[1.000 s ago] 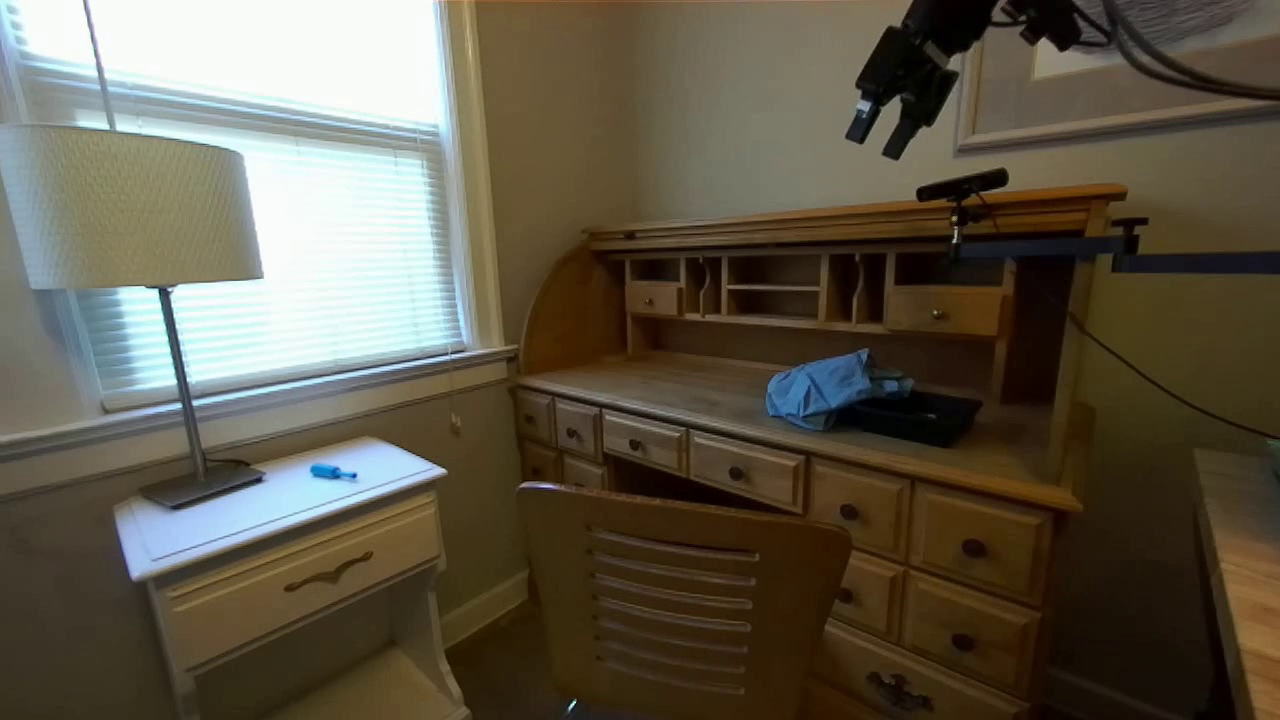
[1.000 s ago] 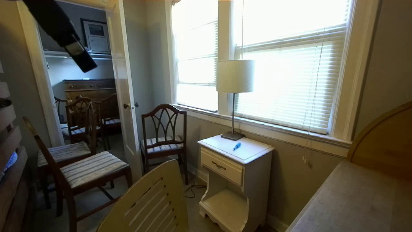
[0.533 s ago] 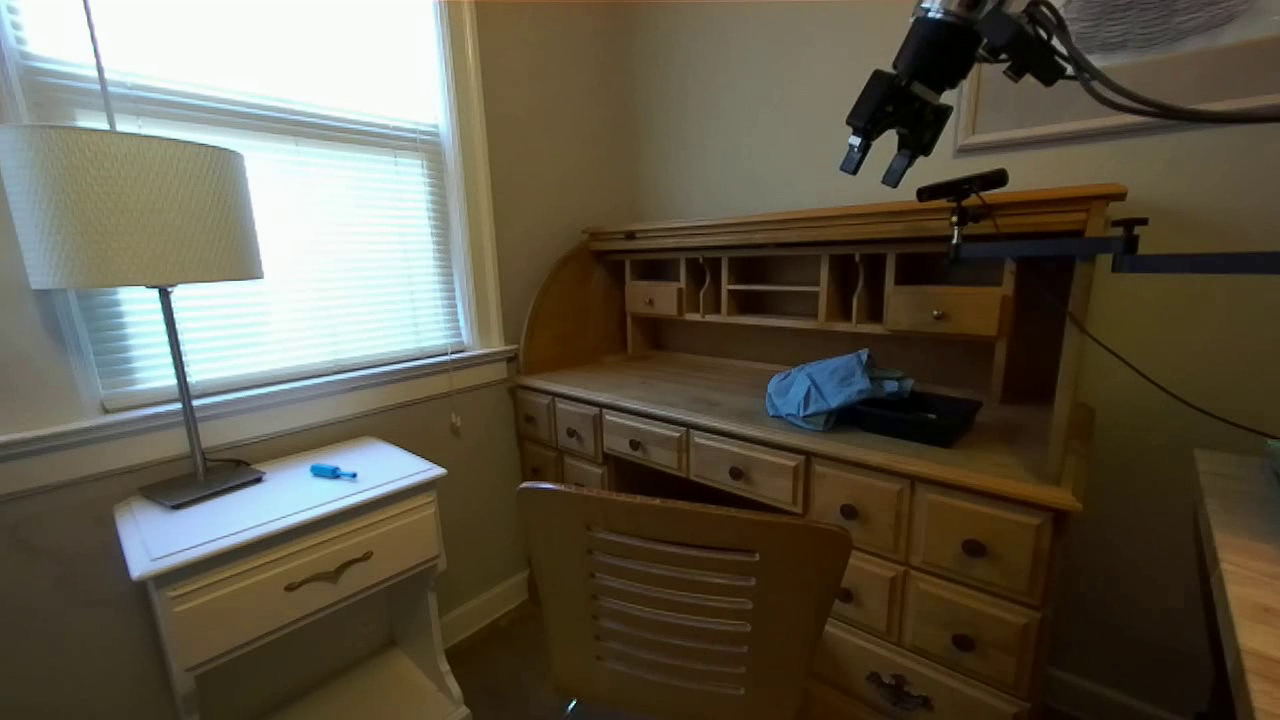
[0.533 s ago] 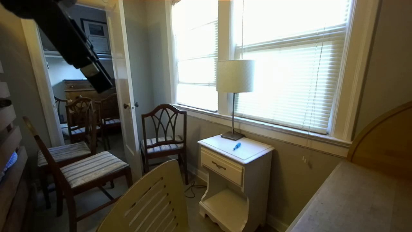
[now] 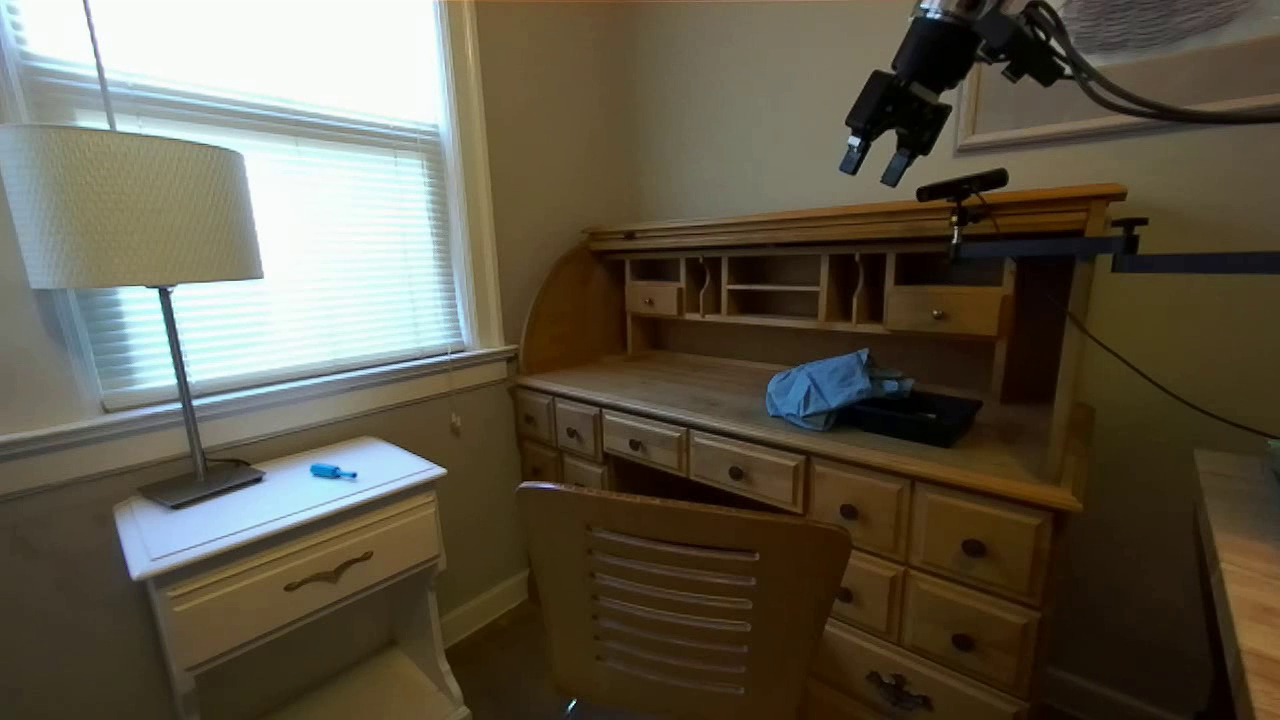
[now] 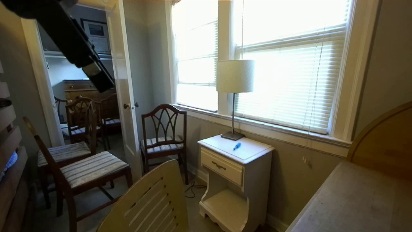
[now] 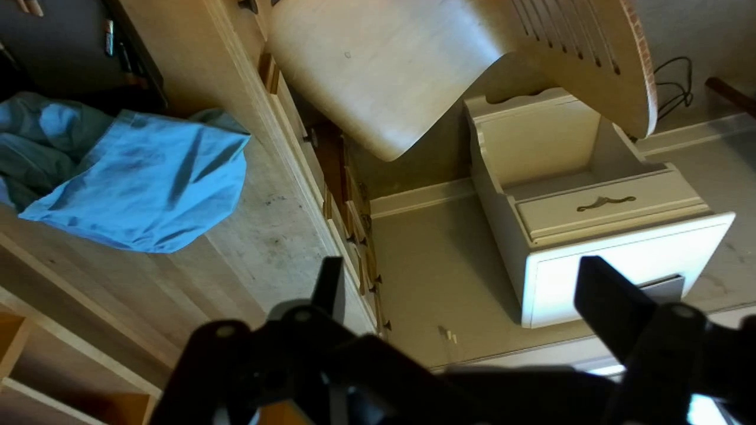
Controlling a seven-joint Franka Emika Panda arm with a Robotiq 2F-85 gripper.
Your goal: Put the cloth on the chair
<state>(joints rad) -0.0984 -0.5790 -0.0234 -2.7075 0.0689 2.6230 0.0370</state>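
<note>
A crumpled blue cloth (image 5: 818, 390) lies on the wooden desk, partly over a black tray (image 5: 925, 425). It also shows in the wrist view (image 7: 153, 177), left of my fingers. The wooden chair with a slotted back (image 5: 560, 610) stands at the desk front. Its back is in an exterior view (image 6: 173, 180), and its seat shows in the wrist view (image 7: 384, 65). My gripper (image 5: 875, 166) is open and empty, high above the desk and apart from the cloth. Its fingers are spread in the wrist view (image 7: 462, 262). In an exterior view it is side-on at upper left (image 6: 104, 84).
The roll-top desk (image 5: 660, 370) has a raised hutch behind the cloth. A camera on a bar (image 5: 962, 185) sits below my gripper in that view. A white nightstand (image 6: 222, 145) holds a lamp (image 6: 235, 75) and a blue screwdriver (image 6: 237, 146). Striped-seat chairs (image 6: 93, 167) stand farther off.
Over the first half second my gripper moved lower in both exterior views, and to the right in one of them. Since then it is nearly still. The cloth and chair have not moved.
</note>
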